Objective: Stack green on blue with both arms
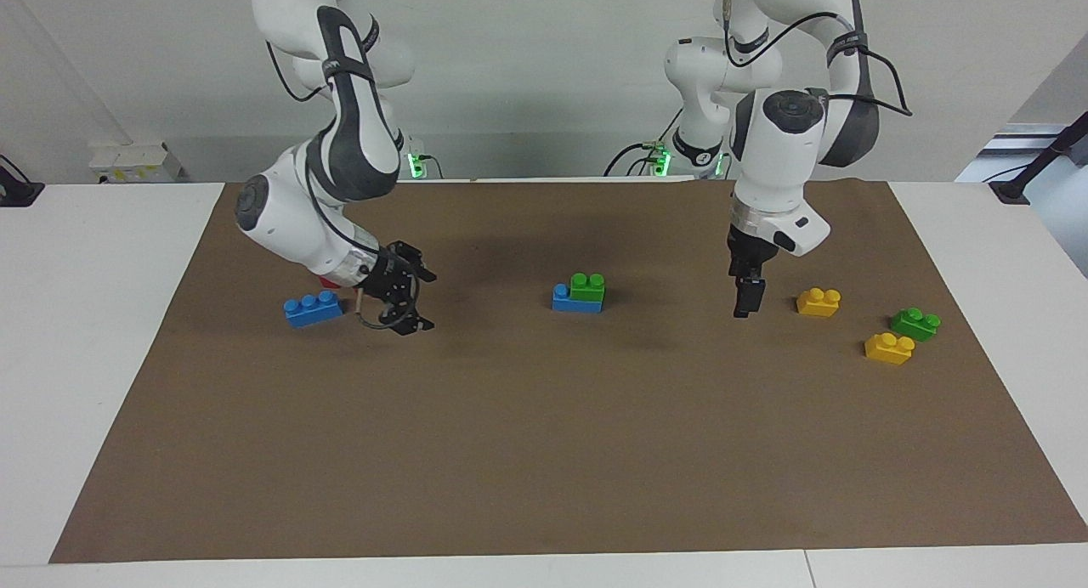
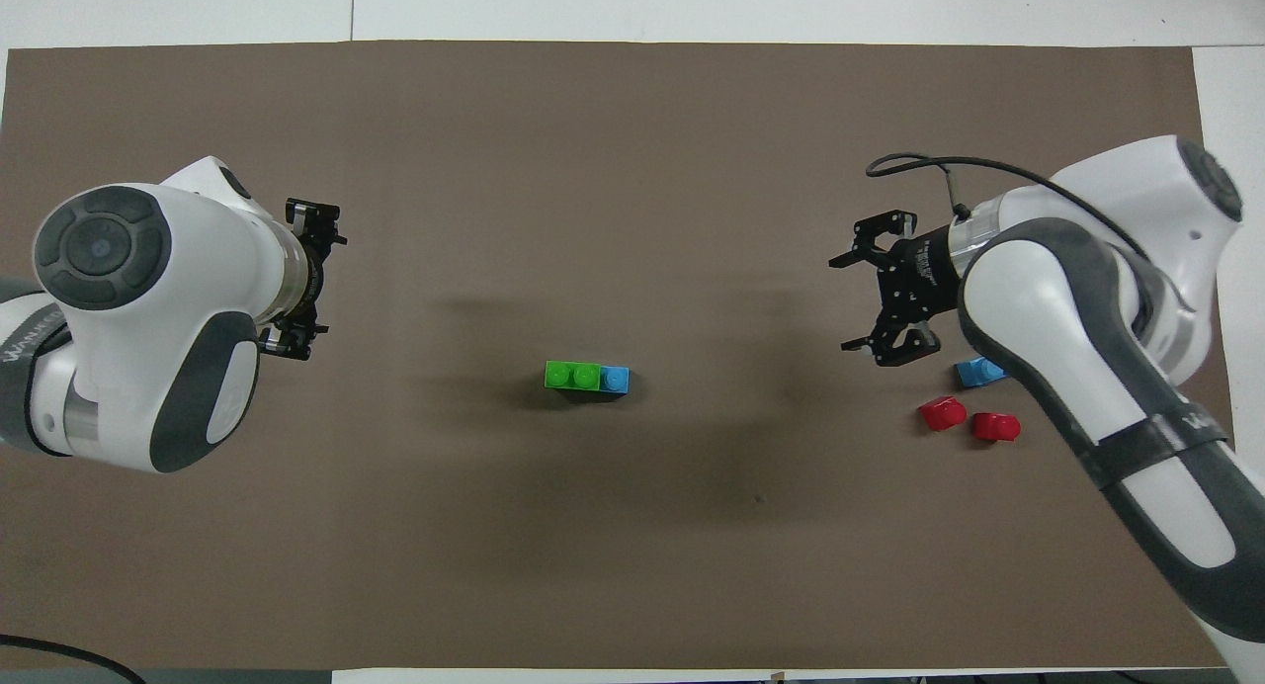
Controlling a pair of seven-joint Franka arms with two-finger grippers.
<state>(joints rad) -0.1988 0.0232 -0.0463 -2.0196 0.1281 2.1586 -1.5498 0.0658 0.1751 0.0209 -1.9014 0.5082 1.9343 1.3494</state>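
Brown mat on white tabletop (image 1: 85,333). Green (image 1: 587,287) already sits on blue (image 1: 564,299) mid-mat. My right claw (image 1: 406,301) hangs wide open, empty, beside spare blue (image 1: 314,309); left claw (image 1: 748,299) empty, also wide open. Best to lift clear without nudging the stack.

Glossy plastic green brick (image 1: 587,286) & blue brick (image 1: 575,300); matt brown mat (image 1: 544,452), paper-like.

The facing view looks from high across the table toward both robot bases, taking in the whole brown mat (image 1: 544,452). The overhead view looks steeply down from above the robots, somewhat closer, perhaps. Both share the mat and the stacked bricks (image 1: 580,293) mid-table.
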